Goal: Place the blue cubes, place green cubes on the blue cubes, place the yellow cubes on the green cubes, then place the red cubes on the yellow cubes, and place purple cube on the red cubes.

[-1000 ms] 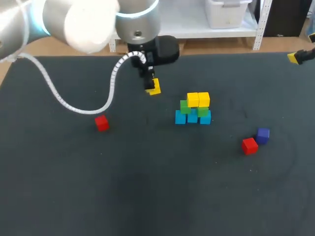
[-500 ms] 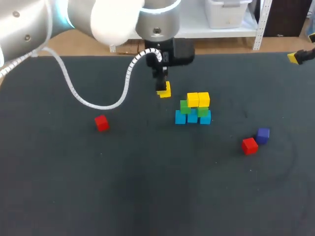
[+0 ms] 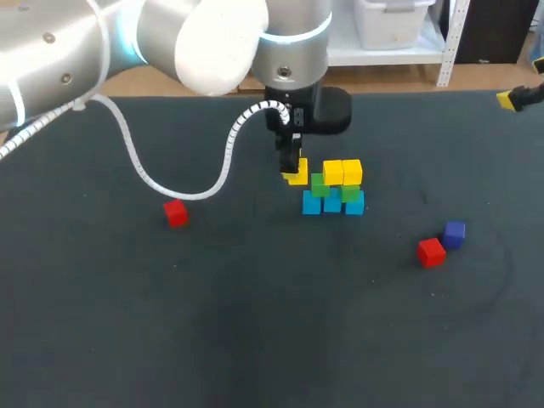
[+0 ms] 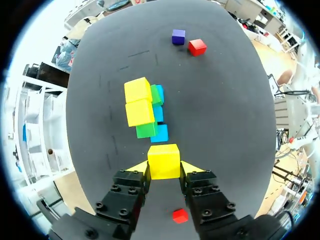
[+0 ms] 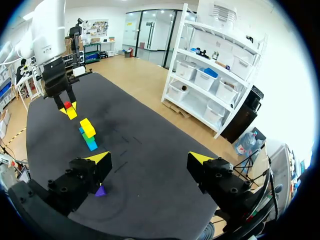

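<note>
1. Carrying the load, the left arm point(image 3: 170, 34) comes in over the table point(image 3: 255, 340). Its left pincer point(image 4: 164, 167) hangs just short of the stack point(image 3: 333, 189).
2. Stack, directly ahead of the left pincer: blue cubes at the base, green cubes on them, and two yellow cubes on top. The green cube nearest the pincer appears to have a free top face, the likely target.
3. Right pincer point(image 5: 150, 160): fingers spread wide with nothing between them, well apart from the stack.
4. Held yellow cube point(image 4: 163, 160): clamped on two sides between the left pincer's fingertips, which are closed only to the cube's width. It sits about level with the placed yellow cubes.
5. Loose cubes: one red cube point(image 4: 180, 216) lies below and behind the left pincer. A second red cube point(image 3: 431, 252) and the purple cube point(image 3: 454, 233) lie well ahead, beyond the stack.
6. Hazards, as judged:
   - If the approach is too low, the held cube or a finger may strike the near green cube or the adjoining yellow cube and shift the stack.
   - If the release is off-centre, the cube may tip off the edge.
   - Fingers opening beside the neighbouring yellow cube may nudge it.
</note>
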Available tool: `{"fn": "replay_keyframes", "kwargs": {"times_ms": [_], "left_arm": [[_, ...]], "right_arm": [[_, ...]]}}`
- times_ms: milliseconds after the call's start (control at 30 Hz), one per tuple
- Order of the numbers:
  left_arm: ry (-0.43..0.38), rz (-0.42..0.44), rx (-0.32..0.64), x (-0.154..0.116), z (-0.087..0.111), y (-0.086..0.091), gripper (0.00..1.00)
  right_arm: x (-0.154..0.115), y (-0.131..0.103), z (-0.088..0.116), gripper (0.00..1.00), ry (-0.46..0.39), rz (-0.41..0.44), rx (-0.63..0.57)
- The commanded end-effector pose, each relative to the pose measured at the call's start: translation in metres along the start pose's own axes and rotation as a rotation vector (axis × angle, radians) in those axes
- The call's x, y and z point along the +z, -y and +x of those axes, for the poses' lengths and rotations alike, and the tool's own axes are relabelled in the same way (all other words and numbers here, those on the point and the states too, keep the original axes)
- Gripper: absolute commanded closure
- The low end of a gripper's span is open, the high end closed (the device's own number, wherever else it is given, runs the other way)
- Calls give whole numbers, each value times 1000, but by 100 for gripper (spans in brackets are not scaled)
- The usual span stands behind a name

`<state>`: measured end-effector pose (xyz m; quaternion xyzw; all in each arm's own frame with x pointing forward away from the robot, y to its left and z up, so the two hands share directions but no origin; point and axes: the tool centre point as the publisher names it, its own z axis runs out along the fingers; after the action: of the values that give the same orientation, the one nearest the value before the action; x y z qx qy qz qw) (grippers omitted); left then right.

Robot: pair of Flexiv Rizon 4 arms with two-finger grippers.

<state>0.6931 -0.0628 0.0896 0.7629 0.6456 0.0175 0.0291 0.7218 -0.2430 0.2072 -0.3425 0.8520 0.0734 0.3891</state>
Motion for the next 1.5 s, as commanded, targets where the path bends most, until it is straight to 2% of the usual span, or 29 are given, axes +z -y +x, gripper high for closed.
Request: {"fn": "replay_keyframes", "kwargs": {"times_ms": [33, 467, 700, 1033, 1500], "left_arm": [[-21, 32, 17, 2, -11, -11, 100], [-44, 70, -6, 10, -23, -15, 100], [-47, 107, -33, 14, -24, -21, 100], [-55, 114, -55, 17, -21, -32, 100], [-47, 137, -49, 18, -23, -29, 100]], "right_arm": [[-2, -4, 1, 0, -1, 39, 2], [-2, -4, 1, 0, -1, 39, 2], [-2, -4, 1, 0, -1, 39, 2], [-2, -4, 1, 0, -1, 39, 2], [-2, -4, 1, 0, -1, 39, 2]]}}
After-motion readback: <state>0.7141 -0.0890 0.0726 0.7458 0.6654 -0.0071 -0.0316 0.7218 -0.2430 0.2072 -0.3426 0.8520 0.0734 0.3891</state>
